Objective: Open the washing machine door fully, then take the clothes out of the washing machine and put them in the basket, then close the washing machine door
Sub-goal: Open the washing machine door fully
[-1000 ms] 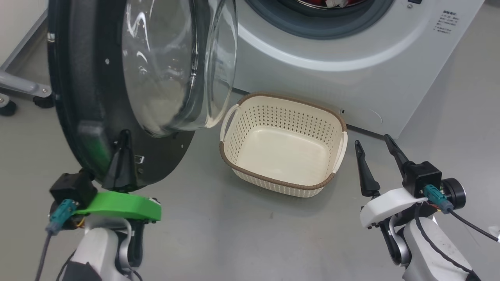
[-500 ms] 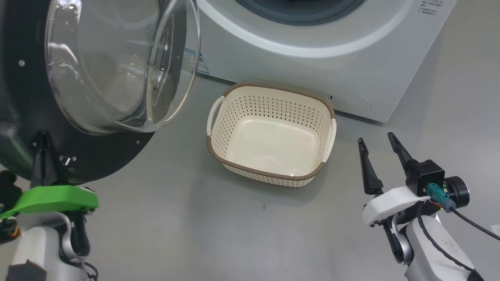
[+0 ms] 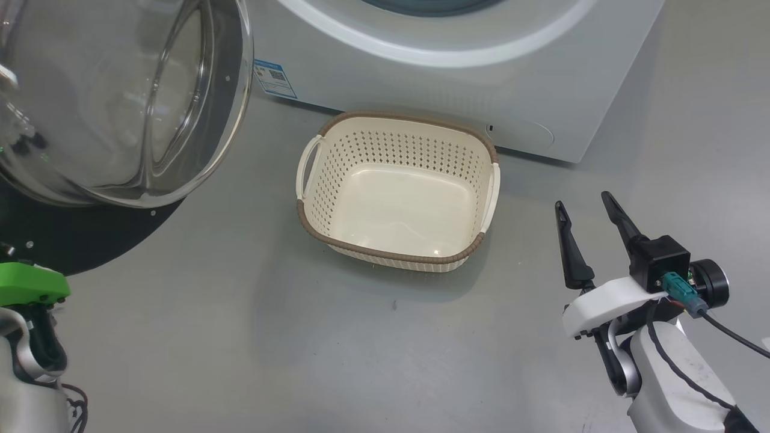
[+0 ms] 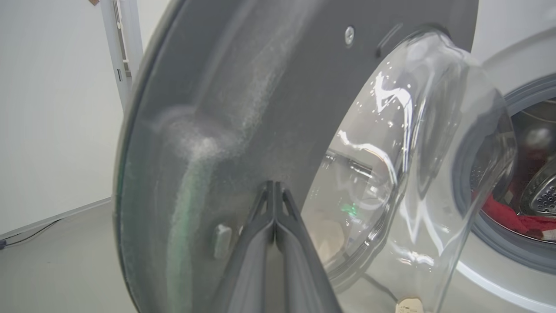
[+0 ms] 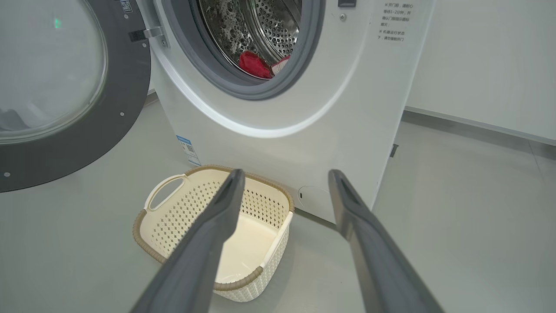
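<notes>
The washing machine door [image 3: 120, 102] stands swung out to the left of the washing machine [image 3: 457, 90], its glass bowl bulging toward the basket [image 3: 385, 252]. The head camera has shifted since a second ago, yet the door has gone further than the basket has. Then the bowl overlapped the machine's white front. Now bare floor and the small blue label [image 3: 275, 77] show between them. The green wrist cover [image 3: 30, 284] of the left arm, then under the door's lower rim, has gone with the door to the picture's left edge.

In the left wrist view the left gripper [image 4: 274, 186] has its two fingers pressed flat together with nothing between them. Their tips lie at the door's dark inner rim [image 4: 243, 87], just beside the glass bowl. Whether they press on it I cannot tell.

The right gripper [image 3: 583, 201] hangs low on the right with its fingers spread wide and empty, as before. It is well apart from the door, with the basket lying between them on the floor.

The basket is empty and sits just in front of the machine. The red clothes [image 5: 254, 64] lie in the steel drum behind the grey gasket.
</notes>
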Controlling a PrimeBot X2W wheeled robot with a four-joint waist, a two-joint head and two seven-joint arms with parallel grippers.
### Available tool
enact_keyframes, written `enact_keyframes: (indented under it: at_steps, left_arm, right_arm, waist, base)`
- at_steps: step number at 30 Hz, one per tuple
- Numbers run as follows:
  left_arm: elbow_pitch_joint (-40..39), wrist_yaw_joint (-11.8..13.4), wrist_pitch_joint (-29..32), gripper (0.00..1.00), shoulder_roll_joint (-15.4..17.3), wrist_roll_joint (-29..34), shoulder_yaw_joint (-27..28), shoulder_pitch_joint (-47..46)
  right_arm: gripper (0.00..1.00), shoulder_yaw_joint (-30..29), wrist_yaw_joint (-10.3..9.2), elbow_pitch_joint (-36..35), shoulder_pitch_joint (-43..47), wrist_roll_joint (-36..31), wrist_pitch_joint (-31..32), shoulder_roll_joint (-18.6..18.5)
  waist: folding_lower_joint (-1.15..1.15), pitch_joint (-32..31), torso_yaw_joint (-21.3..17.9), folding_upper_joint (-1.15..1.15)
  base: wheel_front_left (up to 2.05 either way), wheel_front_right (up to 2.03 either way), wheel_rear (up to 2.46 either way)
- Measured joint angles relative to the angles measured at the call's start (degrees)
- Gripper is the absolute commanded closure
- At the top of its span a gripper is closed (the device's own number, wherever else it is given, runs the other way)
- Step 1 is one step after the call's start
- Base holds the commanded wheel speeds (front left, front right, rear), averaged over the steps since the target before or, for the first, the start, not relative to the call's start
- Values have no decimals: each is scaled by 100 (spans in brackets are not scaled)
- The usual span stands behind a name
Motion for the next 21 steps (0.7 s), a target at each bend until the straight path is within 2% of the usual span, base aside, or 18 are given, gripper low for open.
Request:
enact_keyframes:
  at_steps: [4, 12, 15, 21]
  left_arm:
    - [192, 13, 0, 100, 88, 0, 141, -107]
    - [327, 4, 1, 100, 19, 149, 136, -254]
    - [300, -156, 1, 100, -57, 331, -25, -254]
    - [14, -455, 1, 100, -434, 630, -357, -168]
  right_arm:
    - [0, -54, 32, 2, -3, -1, 0, -7]
    - [0, -205, 33, 15, -4, 0, 0, -38]
    - [0, -207, 58, 19, -4, 0, 0, 26]
    - [0, -229, 97, 52, -3, 0, 0, 76]
  waist:
    - [0, 56, -79, 0]
    - [0, 24, -116, 0]
    - [0, -37, -124, 0]
    - [0, -196, -181, 0]
  base:
    - [0, 0, 0]
    - [0, 0, 0]
    - [0, 0, 0]
    - [0, 0, 0]
